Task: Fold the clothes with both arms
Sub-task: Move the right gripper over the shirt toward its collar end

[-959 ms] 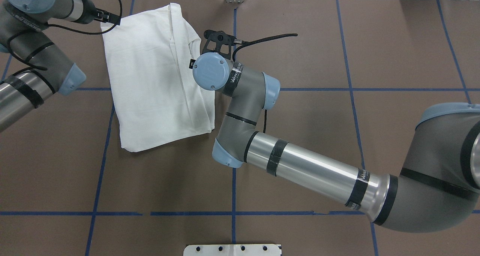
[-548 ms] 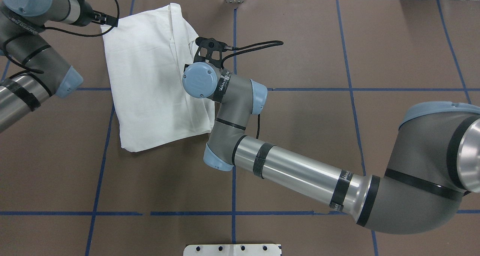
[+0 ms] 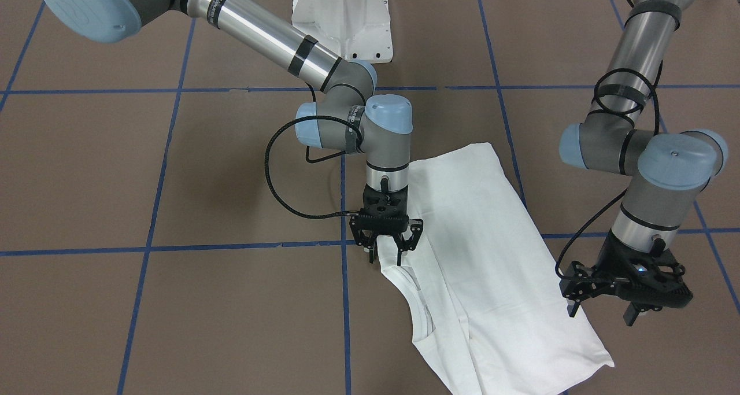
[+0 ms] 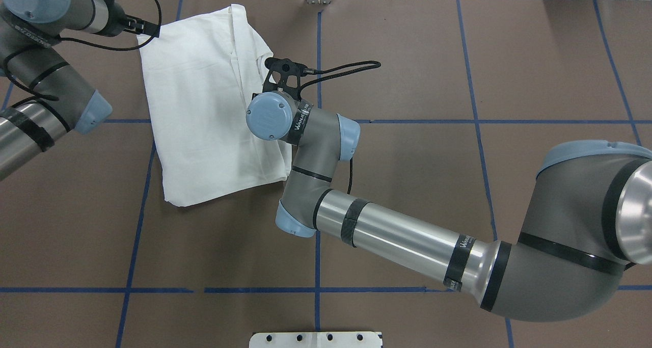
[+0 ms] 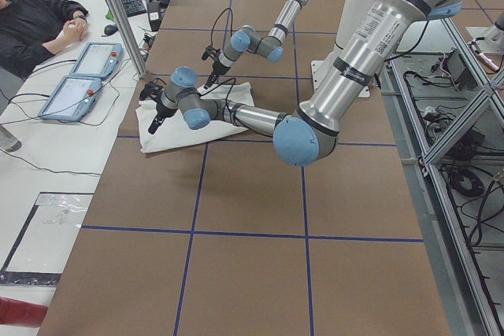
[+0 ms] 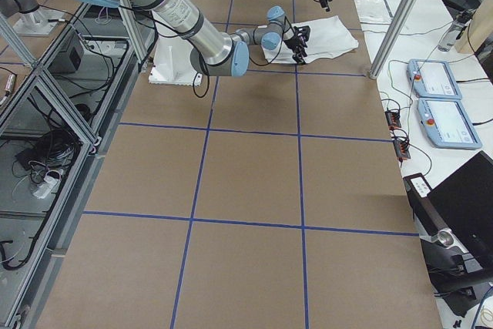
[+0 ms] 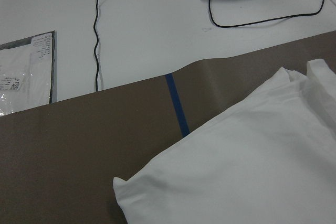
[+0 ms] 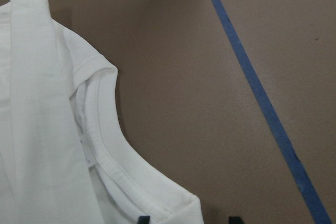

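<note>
Beneath its wrist (image 4: pixel 269 116), right hand (image 3: pixel 386 255) (half-hidden), T-shirt (image 4: pixel 204 108)

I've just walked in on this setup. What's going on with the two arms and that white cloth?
Two robot arms are working on a white shirt that lies partly folded into a long shape on a brown table. The right gripper is closing and points down at the shirt's edge by the neckline. The left gripper is open, hanging at the opposite long edge near a corner. Neither grips the cloth at this moment.
</note>
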Motion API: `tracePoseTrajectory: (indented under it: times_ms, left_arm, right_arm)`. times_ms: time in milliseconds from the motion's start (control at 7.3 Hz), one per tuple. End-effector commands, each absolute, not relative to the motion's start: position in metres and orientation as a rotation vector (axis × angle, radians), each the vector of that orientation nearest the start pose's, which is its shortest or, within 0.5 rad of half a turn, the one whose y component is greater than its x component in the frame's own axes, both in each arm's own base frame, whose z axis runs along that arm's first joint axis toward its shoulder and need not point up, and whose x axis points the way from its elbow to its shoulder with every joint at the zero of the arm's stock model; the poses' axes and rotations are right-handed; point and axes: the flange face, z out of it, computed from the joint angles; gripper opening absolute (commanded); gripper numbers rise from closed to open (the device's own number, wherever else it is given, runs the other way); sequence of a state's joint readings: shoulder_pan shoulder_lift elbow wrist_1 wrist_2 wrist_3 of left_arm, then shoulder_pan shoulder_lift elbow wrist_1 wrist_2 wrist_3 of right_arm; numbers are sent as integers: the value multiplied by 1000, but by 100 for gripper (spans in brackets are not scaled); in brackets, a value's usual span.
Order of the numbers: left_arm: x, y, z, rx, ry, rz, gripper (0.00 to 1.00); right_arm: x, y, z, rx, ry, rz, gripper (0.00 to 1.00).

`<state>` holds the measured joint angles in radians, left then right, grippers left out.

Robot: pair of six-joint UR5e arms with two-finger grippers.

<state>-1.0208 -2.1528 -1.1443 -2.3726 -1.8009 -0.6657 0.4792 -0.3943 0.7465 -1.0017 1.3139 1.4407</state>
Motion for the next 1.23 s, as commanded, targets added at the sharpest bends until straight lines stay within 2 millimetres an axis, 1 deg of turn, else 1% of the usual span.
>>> tracePoseTrajectory:
  times_ms: [0,137,274,411,548,685,822,959,1096]
  left_arm:
    - [301,-704,432,660,716,2,100]
    - [301,-704,431,661,718,3,100]
    - [301,-703,433,660,717,3,100]
    - [301,-703,433,660,716,2,100]
    - [300,-703,431,663,717,2,100]
    - [300,-700,429,666,723,4,100]
    - [297,-691,431,670,727,8,100]
    - [295,-685,435,671,729,9,100]
    - [295,-684,433,674,731,11,100]
  right_arm:
    - [-728,-551,170,507,-805,436,53]
    - [-728,-550,170,506,-805,436,23]
    - [-728,-550,169,505,-807,435,0]
    - [-728,-550,164,505,-810,430,0]
    - [-726,-552,150,505,-816,432,0]
    - [-719,-548,134,496,-795,430,0]
    - [-698,-533,120,464,-781,416,0]
    - [-670,-505,132,454,-772,404,0]
    - [-640,-490,171,455,-768,404,0]
